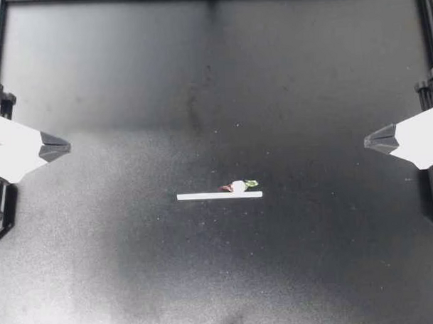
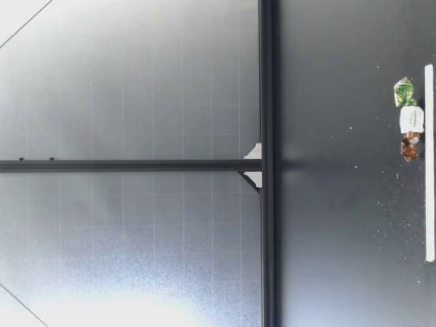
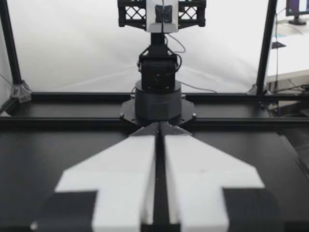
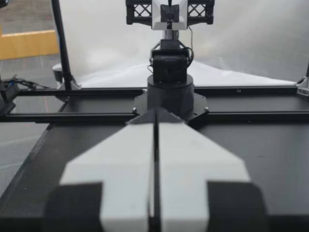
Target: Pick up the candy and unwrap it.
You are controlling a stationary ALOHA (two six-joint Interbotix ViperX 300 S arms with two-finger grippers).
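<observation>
Centre of matte black table [image 1: 135,264]: wrapped white candy [image 1: 238,186] with green and brown twisted ends, untouched;
Claws: my left gripper [image 1: 68,146] and right gripper [image 1: 366,139] closed, empty, well apart from it;
Remaining: I judge everything

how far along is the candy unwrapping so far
Nothing looks done yet. The small white candy with green and brown twisted wrapper ends lies still wrapped on the black table, beside the white strip. Nothing is in hand: my left tool and right tool sit shut at the table's edges. Reaching, picking up and unwrapping all remain.
</observation>
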